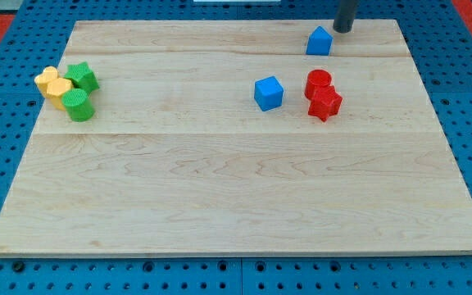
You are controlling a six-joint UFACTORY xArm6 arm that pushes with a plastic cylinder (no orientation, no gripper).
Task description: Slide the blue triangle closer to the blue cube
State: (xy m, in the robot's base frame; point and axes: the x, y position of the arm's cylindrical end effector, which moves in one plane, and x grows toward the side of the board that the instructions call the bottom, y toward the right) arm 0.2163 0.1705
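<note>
While my tip (342, 30), a bare rod with no claw to clench or release, stands just beside the blue triangle (319, 41) on its upper-right, the slide looks barely begun. The blue cube (269, 93) lies well apart, down-left of the tip. Counted outward on the bench (220, 197): two blue blocks, two red blocks (323, 93) — then far left, two green blocks (80, 92) and two yellow blocks (54, 85).

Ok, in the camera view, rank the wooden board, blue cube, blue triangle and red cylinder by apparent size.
1. Wooden board, by far the largest.
2. Blue cube.
3. Blue triangle and red cylinder: look about alike; the triangle sits farther up the view, so I will not rank them.
</note>
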